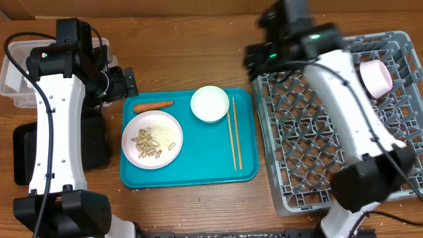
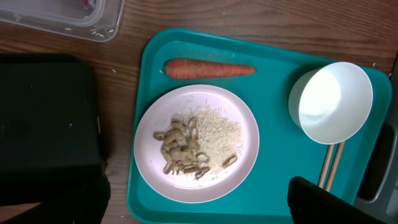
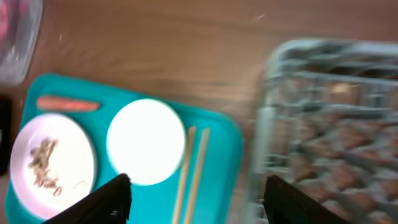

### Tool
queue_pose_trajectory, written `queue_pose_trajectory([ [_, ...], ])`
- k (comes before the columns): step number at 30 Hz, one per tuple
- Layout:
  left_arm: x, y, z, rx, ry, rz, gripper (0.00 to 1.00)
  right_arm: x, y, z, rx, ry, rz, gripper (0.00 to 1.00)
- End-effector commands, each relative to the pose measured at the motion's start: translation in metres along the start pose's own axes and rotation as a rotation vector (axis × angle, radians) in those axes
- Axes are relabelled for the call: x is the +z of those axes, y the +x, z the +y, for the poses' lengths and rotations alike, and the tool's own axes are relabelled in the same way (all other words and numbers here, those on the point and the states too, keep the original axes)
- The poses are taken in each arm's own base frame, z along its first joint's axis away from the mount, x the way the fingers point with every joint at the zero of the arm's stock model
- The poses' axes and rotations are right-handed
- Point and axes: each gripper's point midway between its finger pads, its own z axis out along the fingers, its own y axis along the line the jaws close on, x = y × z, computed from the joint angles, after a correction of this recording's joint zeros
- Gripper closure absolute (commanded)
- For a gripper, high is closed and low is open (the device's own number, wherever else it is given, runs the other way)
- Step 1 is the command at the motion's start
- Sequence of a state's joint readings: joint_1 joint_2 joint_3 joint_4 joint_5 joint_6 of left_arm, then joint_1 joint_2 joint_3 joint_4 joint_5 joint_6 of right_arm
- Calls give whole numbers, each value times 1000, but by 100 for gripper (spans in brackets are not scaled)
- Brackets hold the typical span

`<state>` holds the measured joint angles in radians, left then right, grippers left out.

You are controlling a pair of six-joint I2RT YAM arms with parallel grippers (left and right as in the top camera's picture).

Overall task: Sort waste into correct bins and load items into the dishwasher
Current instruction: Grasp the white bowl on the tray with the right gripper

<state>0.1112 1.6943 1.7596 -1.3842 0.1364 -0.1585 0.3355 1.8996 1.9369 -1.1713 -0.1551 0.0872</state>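
Note:
On the teal tray (image 1: 198,162) lie a white plate (image 1: 152,139) with beige food scraps (image 2: 183,149) and rice crumbs, an orange carrot (image 1: 153,104), a white bowl (image 1: 210,104) and wooden chopsticks (image 1: 234,132). My left gripper (image 1: 129,82) hovers open over the tray's left end, above the plate (image 2: 196,143) and carrot (image 2: 208,68), its jaws (image 2: 199,208) empty. My right gripper (image 1: 254,56) is open and empty between tray and grey dish rack (image 1: 297,145); its blurred view shows bowl (image 3: 146,142) and chopsticks (image 3: 189,174) below. A pink cup (image 1: 375,76) lies in the rack.
A clear plastic tub (image 1: 13,73) stands at the back left, partly hidden behind my left arm. A black tray (image 1: 26,155) lies on the table left of the teal tray. The dish rack (image 3: 336,124) fills the right side of the table.

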Motion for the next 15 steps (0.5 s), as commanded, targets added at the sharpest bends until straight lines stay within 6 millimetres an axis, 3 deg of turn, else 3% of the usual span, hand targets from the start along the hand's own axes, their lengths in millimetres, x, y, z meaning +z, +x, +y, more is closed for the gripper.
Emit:
queue_pose_trajectory([
  [1, -5, -1, 1, 6, -11, -13, 7, 38, 19, 32, -5, -49, 98, 30],
  [7, -5, -1, 1, 6, -11, -12, 7, 95, 47, 42, 90, -10, 227, 34],
  [13, -5, 3, 2, 4, -13, 3, 6, 140, 75, 41, 118, 19, 340, 38],
  [15, -5, 3, 2, 4, -13, 3, 6, 152, 84, 39, 118, 29, 373, 46],
])
